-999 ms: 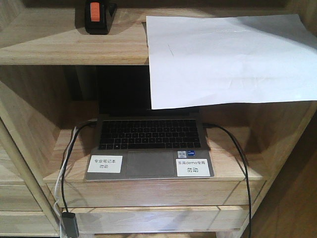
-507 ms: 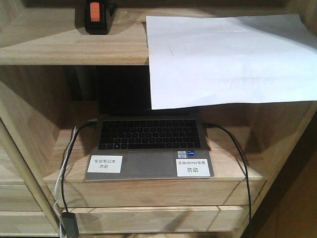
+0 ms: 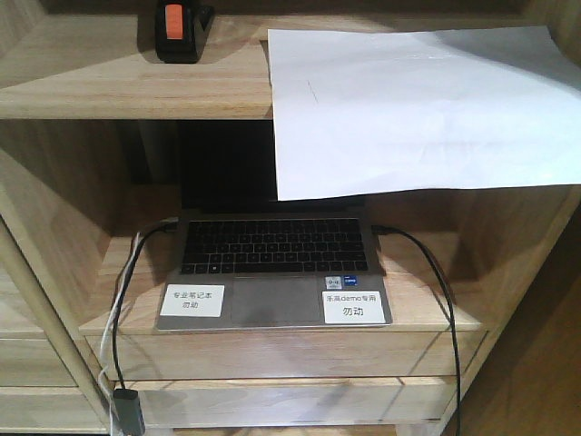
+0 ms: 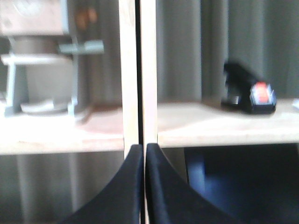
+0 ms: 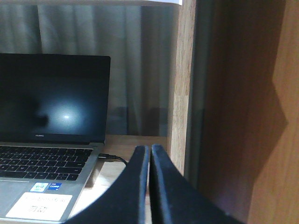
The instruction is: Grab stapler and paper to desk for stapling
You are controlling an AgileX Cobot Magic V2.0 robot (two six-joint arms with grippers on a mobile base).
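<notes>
The stapler [image 3: 176,30] and the paper [image 3: 418,109] lay on the upper shelf [image 3: 91,82] just as a second before, the paper overhanging the laptop [image 3: 272,263] below. The left gripper [image 4: 144,154] and right gripper [image 5: 150,158] were pressed together, holding nothing.

Only a marginal viewpoint shift.

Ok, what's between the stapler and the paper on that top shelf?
Nothing: the front view shows only bare shelf between the stapler and the paper.
</notes>
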